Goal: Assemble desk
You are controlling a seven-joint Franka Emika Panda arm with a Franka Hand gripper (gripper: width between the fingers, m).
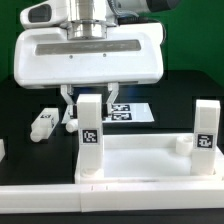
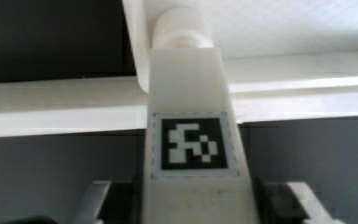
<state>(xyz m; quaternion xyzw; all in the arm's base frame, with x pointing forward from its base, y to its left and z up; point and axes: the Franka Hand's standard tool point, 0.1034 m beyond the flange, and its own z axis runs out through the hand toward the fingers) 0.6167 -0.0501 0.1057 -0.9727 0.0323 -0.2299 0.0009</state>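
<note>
We see the gripper (image 1: 90, 112) in the upper middle of the exterior view, its fingers spread on either side of an upright leg (image 1: 90, 138); the wrist view shows them against it on each side. That leg stands at the lower left corner of the tabletop (image 1: 140, 165), which fills the bottom of the frame. A second leg (image 1: 205, 135) stands at the right. A loose leg (image 1: 42, 122) lies at left on the black table (image 1: 180, 110). The marker board (image 1: 132, 111) lies just behind the fingers.

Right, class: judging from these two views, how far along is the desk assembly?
Looks done: a corner leg stands upright on the tabletop, at the exterior view's right. In hand: the hand grips a second leg, also upright there. Left: a loose leg lies on the table.
</note>
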